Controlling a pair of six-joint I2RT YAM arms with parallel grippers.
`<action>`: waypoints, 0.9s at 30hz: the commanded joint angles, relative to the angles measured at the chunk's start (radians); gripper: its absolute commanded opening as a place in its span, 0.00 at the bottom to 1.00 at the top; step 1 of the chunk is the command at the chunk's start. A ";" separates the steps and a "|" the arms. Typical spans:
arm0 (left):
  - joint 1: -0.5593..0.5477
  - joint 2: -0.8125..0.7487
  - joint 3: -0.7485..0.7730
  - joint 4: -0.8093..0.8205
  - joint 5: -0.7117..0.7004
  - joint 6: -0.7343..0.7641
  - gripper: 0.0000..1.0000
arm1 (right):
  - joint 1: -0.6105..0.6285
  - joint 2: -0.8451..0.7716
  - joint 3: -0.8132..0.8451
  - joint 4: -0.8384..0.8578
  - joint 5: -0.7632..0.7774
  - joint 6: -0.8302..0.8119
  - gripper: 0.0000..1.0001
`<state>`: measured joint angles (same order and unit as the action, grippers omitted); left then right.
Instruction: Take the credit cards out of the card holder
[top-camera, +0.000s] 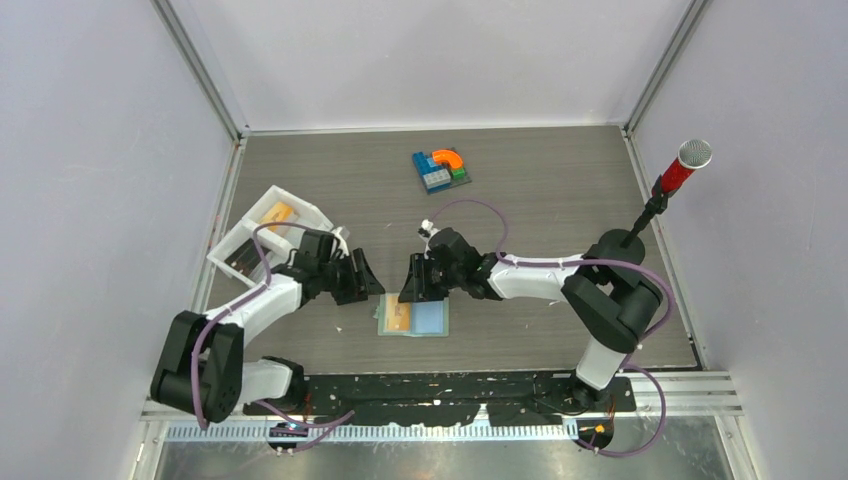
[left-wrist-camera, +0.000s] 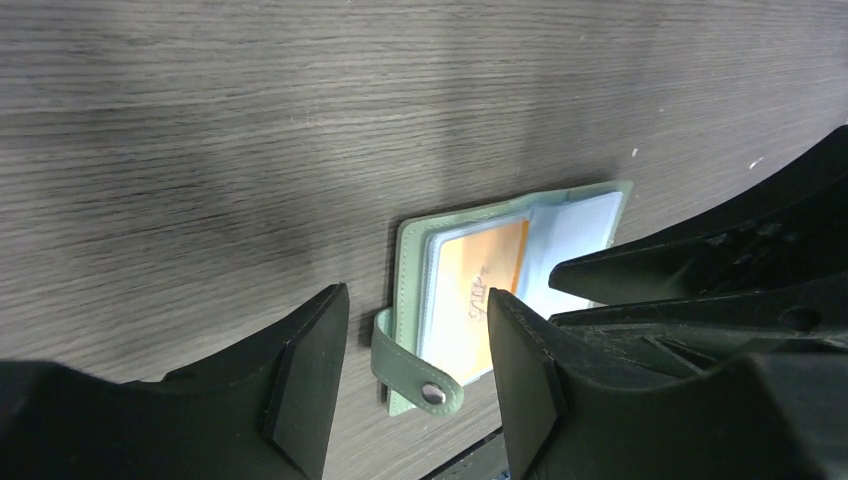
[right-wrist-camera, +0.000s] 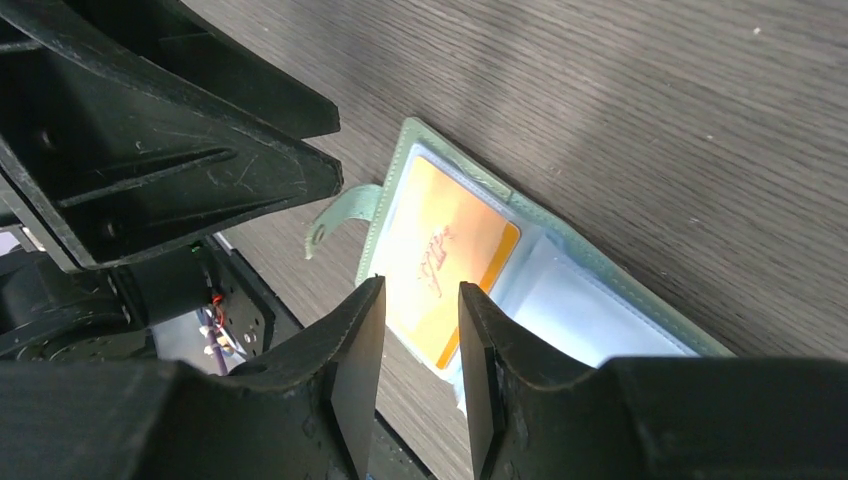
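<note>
Left fingers (left-wrist-camera: 305, 385) spread wide and empty, the closure tab (left-wrist-camera: 415, 375) showing between them. Right fingers (right-wrist-camera: 350, 370) slightly apart, nothing pinched, above the orange card (right-wrist-camera: 450, 250). That card sits in a sleeve of the card holder (top-camera: 413, 320), which lies open on the table (top-camera: 560, 180) between both arms.
</note>
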<state>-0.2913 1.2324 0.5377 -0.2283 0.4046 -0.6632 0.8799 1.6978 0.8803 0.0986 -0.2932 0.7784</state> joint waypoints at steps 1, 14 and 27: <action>-0.021 0.049 -0.008 0.093 0.017 -0.005 0.55 | 0.004 0.030 0.042 0.027 -0.002 0.015 0.39; -0.128 0.092 -0.085 0.199 -0.030 -0.074 0.49 | 0.002 0.028 -0.043 -0.007 0.037 -0.022 0.37; -0.149 0.074 -0.147 0.255 -0.041 -0.105 0.24 | -0.016 0.051 -0.054 0.049 0.008 -0.036 0.36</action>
<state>-0.4305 1.3048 0.4286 0.0082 0.3695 -0.7616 0.8787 1.7386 0.8337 0.1005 -0.2893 0.7662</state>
